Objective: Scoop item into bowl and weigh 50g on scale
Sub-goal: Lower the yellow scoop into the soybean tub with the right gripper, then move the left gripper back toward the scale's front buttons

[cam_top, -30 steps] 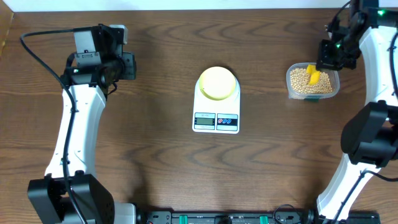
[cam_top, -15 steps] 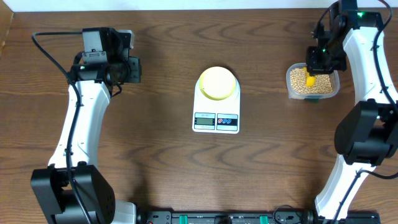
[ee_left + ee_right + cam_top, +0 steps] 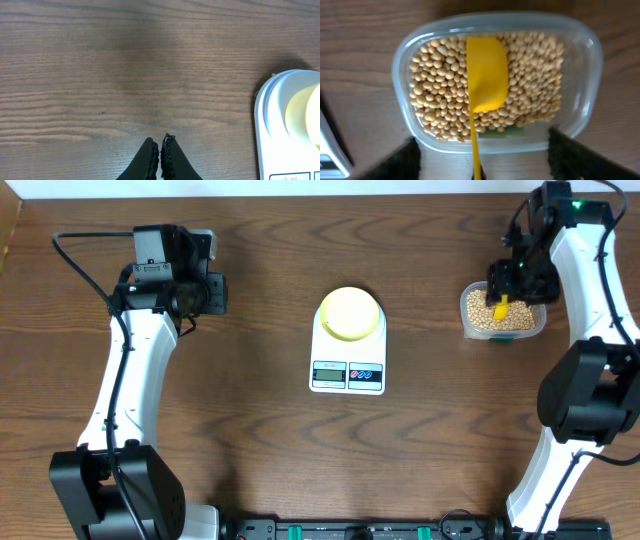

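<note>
The item, tan beans (image 3: 440, 85), fills a clear plastic container (image 3: 580, 75) at the right of the table. A yellow scoop (image 3: 487, 75) lies bowl-down on the beans (image 3: 482, 310), its thin handle running back toward my wrist. My right gripper (image 3: 482, 142) hovers at the container's (image 3: 535, 320) near rim, open, its fingers (image 3: 405, 160) standing wide on either side of the handle without touching it. The pale yellow-green bowl (image 3: 349, 313) sits on the white scale (image 3: 330, 348) at the table's centre. My left gripper (image 3: 160, 140) is shut on nothing, above bare wood left of the scale (image 3: 265, 125).
The brown wooden table (image 3: 250, 430) carries only the scale and the container. My left gripper (image 3: 218, 290) sits far left of the scale. My right gripper (image 3: 510, 280) hangs over the container. A black rail (image 3: 360, 530) runs along the table's front edge.
My right gripper has stayed over the container and its jaws have opened wide around the scoop handle. The left arm shifted slightly right early on, then held still.
</note>
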`<state>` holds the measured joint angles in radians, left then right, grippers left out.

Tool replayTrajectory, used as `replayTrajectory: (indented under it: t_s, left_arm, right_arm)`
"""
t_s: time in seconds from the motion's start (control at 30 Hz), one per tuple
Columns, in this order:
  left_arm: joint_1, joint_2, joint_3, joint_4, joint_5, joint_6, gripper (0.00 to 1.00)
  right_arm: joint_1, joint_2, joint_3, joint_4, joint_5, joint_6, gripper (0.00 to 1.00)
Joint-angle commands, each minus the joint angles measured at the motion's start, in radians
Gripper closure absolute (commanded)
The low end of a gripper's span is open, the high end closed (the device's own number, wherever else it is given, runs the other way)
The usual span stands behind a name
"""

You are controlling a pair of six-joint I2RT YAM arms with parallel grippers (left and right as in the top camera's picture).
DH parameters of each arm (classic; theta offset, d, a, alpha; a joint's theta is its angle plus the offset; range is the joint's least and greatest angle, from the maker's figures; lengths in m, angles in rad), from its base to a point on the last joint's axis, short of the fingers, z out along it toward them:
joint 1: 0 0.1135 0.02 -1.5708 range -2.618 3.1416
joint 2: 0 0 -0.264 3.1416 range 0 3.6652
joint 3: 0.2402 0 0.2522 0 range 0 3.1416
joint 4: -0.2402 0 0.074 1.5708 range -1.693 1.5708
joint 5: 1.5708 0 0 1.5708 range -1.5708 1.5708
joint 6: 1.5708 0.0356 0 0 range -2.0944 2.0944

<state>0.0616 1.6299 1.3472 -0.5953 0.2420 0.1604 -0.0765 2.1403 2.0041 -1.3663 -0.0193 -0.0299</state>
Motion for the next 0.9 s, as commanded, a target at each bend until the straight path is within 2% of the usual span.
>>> replayTrajectory:
  t_s: [0.0,0.03,0.17,0.33,0.53,0.87]
  left_arm:
    - [-0.002,0.006,-0.002,-0.011,0.013,-0.002,0.92]
    - [-0.002,0.006,-0.002,-0.017,0.013,-0.001,0.93]
    - [-0.002,0.002,-0.001,-0.079,0.029,0.057,0.92]
    - [-0.002,-0.011,-0.002,-0.203,0.145,0.124,0.92]
    - [-0.029,-0.01,-0.003,-0.332,0.151,0.191,0.92]
    - [-0.087,0.016,-0.072,-0.188,0.106,0.191,0.92]
  right_arm:
    - [-0.004,0.006,0.072,-0.01,0.013,-0.002,0.04]
    - [-0.006,0.006,0.084,-0.011,0.013,-0.002,0.01]
    - [-0.021,0.006,0.108,0.001,0.014,-0.002,0.01]
    - [-0.041,0.007,0.108,0.002,0.013,-0.002,0.01]
    - [-0.042,0.007,0.108,0.002,0.013,-0.002,0.01]
    - [-0.042,0.007,0.108,0.002,0.013,-0.002,0.01]
